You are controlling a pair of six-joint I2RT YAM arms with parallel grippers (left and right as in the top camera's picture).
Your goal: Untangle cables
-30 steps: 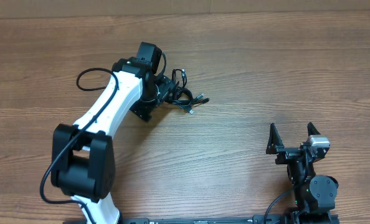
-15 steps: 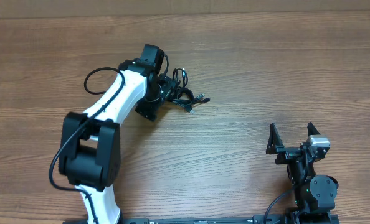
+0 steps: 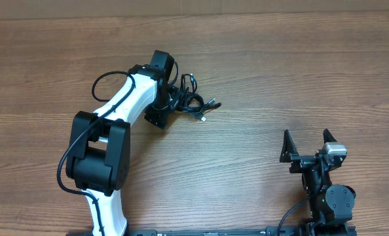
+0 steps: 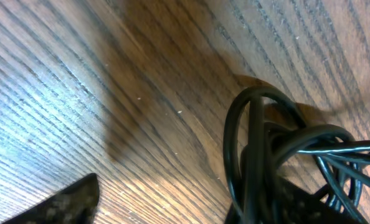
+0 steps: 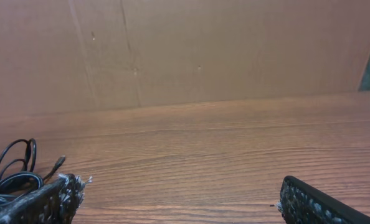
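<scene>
The cables (image 3: pixel 193 98) lie in a small black bunch on the wooden table, with metal-tipped plugs (image 3: pixel 212 103) sticking out to the right. My left gripper (image 3: pixel 171 99) is down at the bunch's left side. In the left wrist view the looped cables (image 4: pixel 263 149) rest against the right finger (image 4: pixel 291 202), and the left finger (image 4: pixel 57 202) stands far off across bare wood. The left gripper (image 4: pixel 172 210) is open. My right gripper (image 3: pixel 306 145) sits open near the front right, far from the bunch. The cables (image 5: pixel 14 171) show small at the left of its view, the right gripper (image 5: pixel 182 200) holding nothing.
The left arm's own thick black cable (image 3: pixel 103 82) loops out beside its white link. A brown cardboard wall (image 5: pixel 185 50) closes the far side of the table. Bare wood (image 3: pixel 279 78) stretches between the bunch and the right arm.
The left arm's lower links have swung right and its gripper has edged closer into the bunch. The cables and the right arm have not moved.
</scene>
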